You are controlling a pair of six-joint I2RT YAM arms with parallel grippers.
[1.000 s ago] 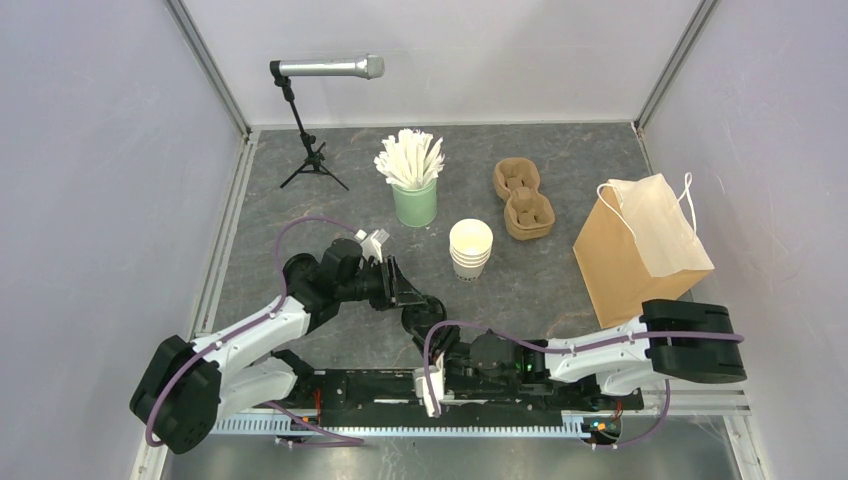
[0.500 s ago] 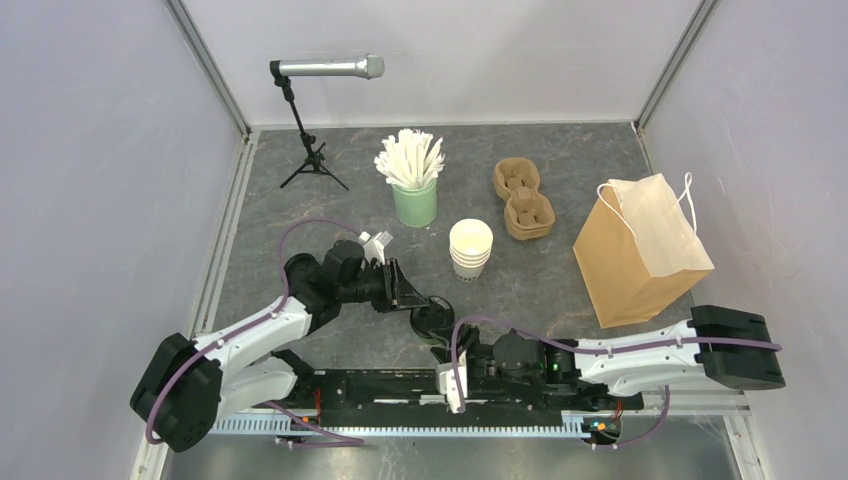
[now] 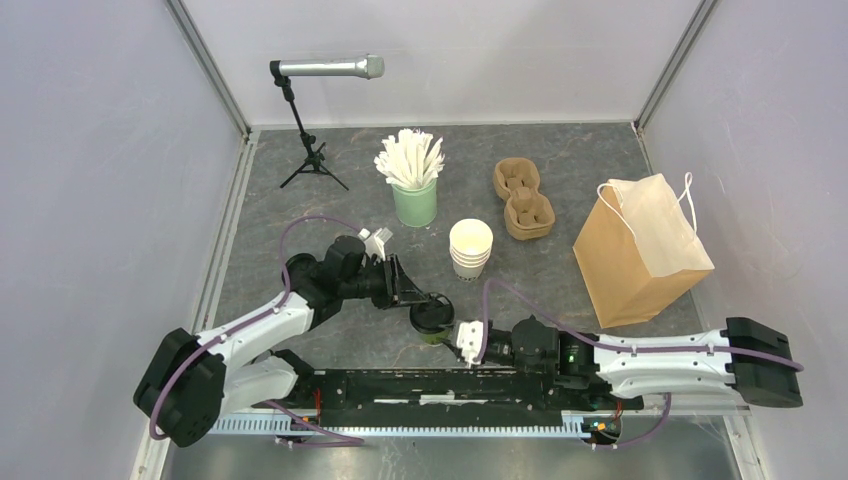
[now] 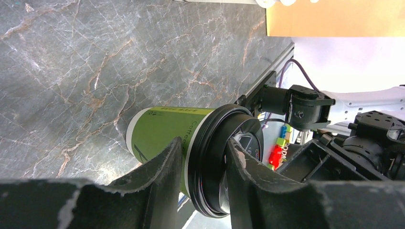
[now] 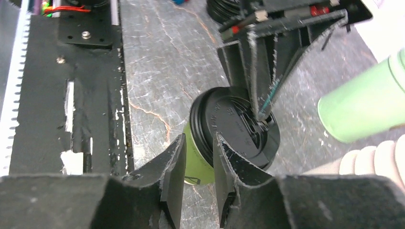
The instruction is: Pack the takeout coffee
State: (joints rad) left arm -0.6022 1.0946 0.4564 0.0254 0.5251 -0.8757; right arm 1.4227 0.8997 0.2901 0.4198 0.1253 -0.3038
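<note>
Cup (image 3: 432, 318), olive-green with black lid, stands near the front middle of the desk (image 3: 330, 210). Left pincer (image 4: 204, 148) is clamped across its lidded rim. Right pincer (image 5: 198, 143), jaws narrowly parted, sits just beside it; whether it grips cannot be told.

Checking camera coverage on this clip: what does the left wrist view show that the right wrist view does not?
Only the left wrist view: the brown paper bag at the top edge, and the right arm beyond the cup. Only the right wrist view: the mint-green cup and the black base plate. Both: the green coffee cup with its black lid, the grey marbled table beneath it, and the left pincer closed on the cup's lid end.
</note>
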